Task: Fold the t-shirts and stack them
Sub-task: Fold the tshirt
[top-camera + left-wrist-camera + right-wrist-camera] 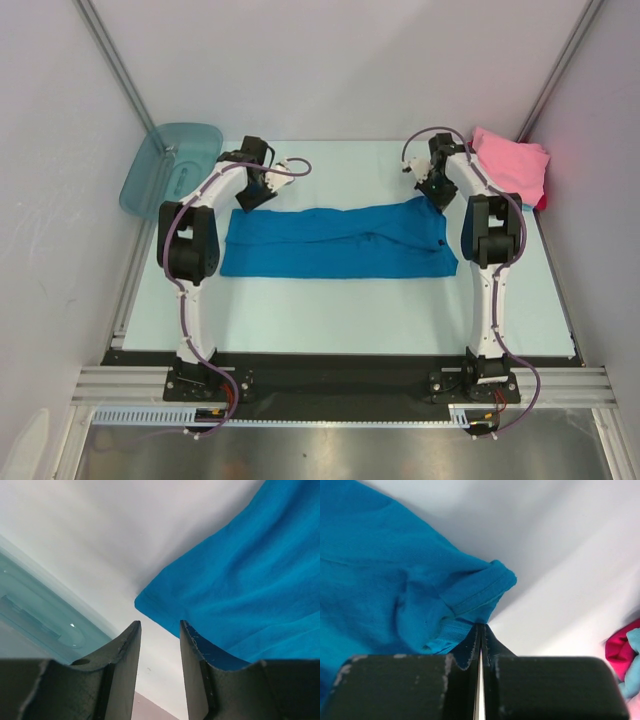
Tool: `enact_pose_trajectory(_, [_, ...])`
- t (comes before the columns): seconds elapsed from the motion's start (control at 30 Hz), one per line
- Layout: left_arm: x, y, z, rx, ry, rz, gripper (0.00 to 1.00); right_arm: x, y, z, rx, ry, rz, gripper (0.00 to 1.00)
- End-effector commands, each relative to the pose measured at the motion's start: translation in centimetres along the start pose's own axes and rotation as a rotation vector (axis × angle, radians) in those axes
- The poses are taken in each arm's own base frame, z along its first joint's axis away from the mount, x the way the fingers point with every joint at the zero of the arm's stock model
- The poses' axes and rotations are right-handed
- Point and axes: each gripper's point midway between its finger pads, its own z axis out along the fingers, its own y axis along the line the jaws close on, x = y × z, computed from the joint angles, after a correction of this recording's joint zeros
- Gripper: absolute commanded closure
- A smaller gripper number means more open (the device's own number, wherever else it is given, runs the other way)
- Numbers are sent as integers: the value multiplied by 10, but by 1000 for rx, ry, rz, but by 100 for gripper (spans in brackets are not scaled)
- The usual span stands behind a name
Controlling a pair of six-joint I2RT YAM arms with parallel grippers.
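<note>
A bright blue t-shirt (335, 243) lies folded into a long strip across the middle of the table. My left gripper (250, 190) hovers at the strip's far left corner. In the left wrist view it (159, 626) is open with nothing between its fingers, and the blue t-shirt's corner (150, 602) lies just beyond the tips. My right gripper (435, 195) is at the far right corner. In the right wrist view it (481, 626) is shut on the puckered hem of the blue t-shirt (470, 587). A pink t-shirt (512, 165) lies bunched at the far right.
A translucent teal tub (170, 165) leans at the table's far left edge, close to my left gripper, and shows as the tub (35, 615) in the left wrist view. Red cloth (620, 650) and light blue cloth (635, 672) sit by the pink pile. White walls enclose the table.
</note>
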Motion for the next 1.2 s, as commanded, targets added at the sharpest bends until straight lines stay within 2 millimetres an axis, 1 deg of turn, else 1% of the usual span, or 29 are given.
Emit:
enact_pose_trajectory(0.0, [-7, 16, -28, -77, -43, -24, 58, 18, -24, 16, 49, 25, 49, 99])
enact_pose_trajectory(0.07, [-7, 17, -28, -83, -38, -22, 58, 24, -32, 14, 65, 31, 60, 99])
enact_pose_trajectory(0.13, [-7, 17, -27, -84, -37, -20, 58, 31, -34, 14, 70, 46, 70, 99])
enact_pose_trajectory(0.2, [-6, 17, -24, -82, -33, -21, 58, 32, -35, 11, 78, 47, 67, 99])
enact_pose_trajectory(0.23, [-6, 17, -24, -82, -31, -23, 58, 44, -43, 11, 82, 59, 89, 99])
enact_pose_trajectory(0.3, [-6, 17, -22, -80, -31, -21, 58, 48, -47, 7, 91, 58, 97, 99])
enact_pose_trajectory(0.4, [-8, 17, -20, -83, -32, -15, 58, 50, -46, 6, 92, 62, 97, 99])
enact_pose_trajectory(0.57, [-4, 19, -13, -99, -2, -11, 58, 57, -45, 2, 98, 79, 90, 99])
enact_pose_trajectory(0.6, [-5, 18, -12, -97, -6, -11, 58, 61, -44, 3, 95, 90, 91, 99])
enact_pose_trajectory(0.67, [-8, 17, -13, -98, -16, -15, 58, 62, -43, 0, 94, 87, 98, 97])
enact_pose_trajectory(0.73, [-10, 18, -14, -101, -30, -20, 58, 55, -44, -6, 104, 65, 99, 92])
enact_pose_trajectory(0.77, [-12, 18, -14, -102, -31, -18, 58, 49, -47, -14, 118, 46, 108, 87])
enact_pose_trajectory(0.8, [-12, 18, -15, -106, -34, -21, 58, 40, -53, -23, 140, 16, 113, 84])
enact_pose_trajectory(0.83, [-14, 19, -16, -109, -38, -22, 58, 31, -53, -32, 144, -7, 118, 80])
enact_pose_trajectory(0.87, [-14, 19, -17, -109, -41, -22, 58, 24, -56, -39, 152, -29, 130, 77])
enact_pose_trajectory(0.9, [-14, 19, -17, -112, -44, -25, 59, 11, -63, -52, 173, -67, 139, 75])
enact_pose_trajectory(0.93, [-16, 20, -18, -117, -48, -27, 59, 4, -65, -59, 178, -87, 149, 73])
enact_pose_trajectory(0.97, [-17, 21, -20, -121, -56, -32, 59, 4, -62, -62, 161, -86, 163, 73])
enact_pose_trajectory(1.03, [-17, 20, -21, -124, -65, -40, 59, -6, -58, -74, 133, -135, 177, 72])
enact_pose_trajectory(1.07, [-19, 22, -25, -131, -76, -44, 59, -10, -59, -88, 147, -173, 178, 72])
enact_pose_trajectory(1.1, [-17, 20, -23, -127, -72, -46, 59, -15, -51, -92, 112, -210, 173, 72])
enact_pose_trajectory(1.13, [-17, 19, -24, -129, -75, -50, 59, -15, -49, -96, 112, -222, 169, 72])
enact_pose_trajectory(1.17, [-17, 19, -26, -132, -80, -50, 59, -22, -26, -88, 82, -214, 124, 72])
